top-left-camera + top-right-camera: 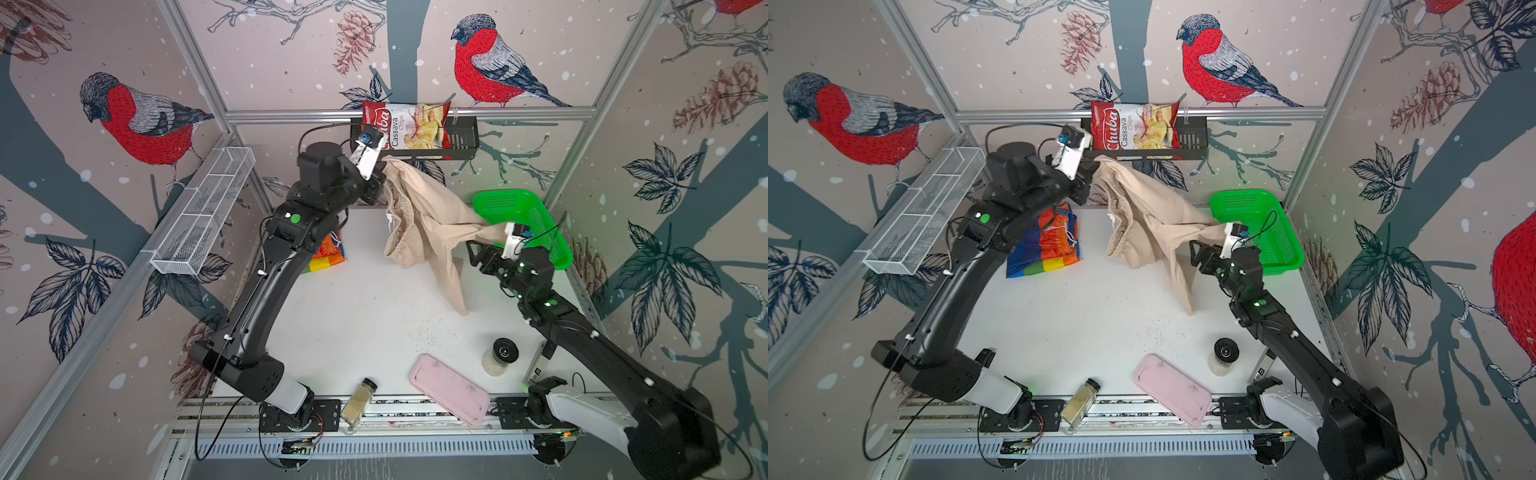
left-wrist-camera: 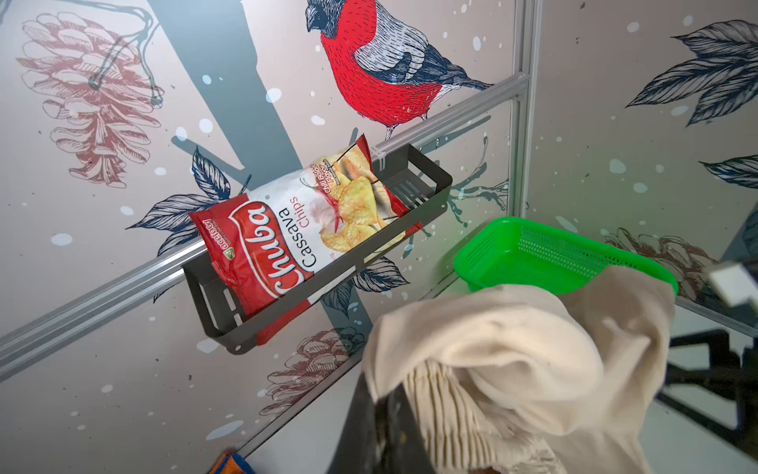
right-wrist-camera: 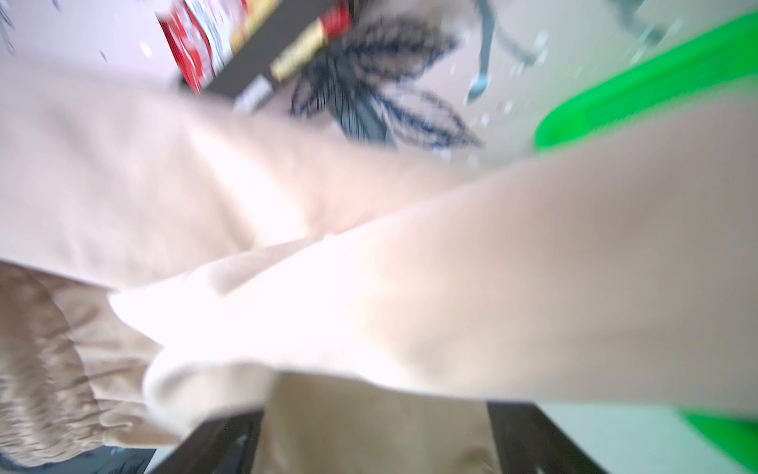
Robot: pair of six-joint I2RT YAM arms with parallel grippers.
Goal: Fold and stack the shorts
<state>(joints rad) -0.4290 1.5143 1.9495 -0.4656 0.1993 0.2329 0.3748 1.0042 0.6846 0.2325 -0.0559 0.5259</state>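
Top views, both: left pincer point(image 1: 379, 185) clenched on the gathered waistband of the beige shorts point(image 1: 419, 224), held high over the back edge of the bench point(image 1: 357, 320), close to the black wall shelf point(image 1: 461, 143) carrying a Chuba cassava chips bag point(image 1: 405, 124). The cloth runs across to the right pincer point(image 1: 478, 254), just beside the green mesh basket point(image 1: 513, 195) at the back right corner. Right wrist view, blurred: black fingers point(image 3: 529, 435) spread wide, released, with beige cloth draped over and between them. One leg dangles toward the bench's middle; contact unclear. Folded rainbow shorts point(image 1: 1044, 245) lie at the back left, partly under the left arm.
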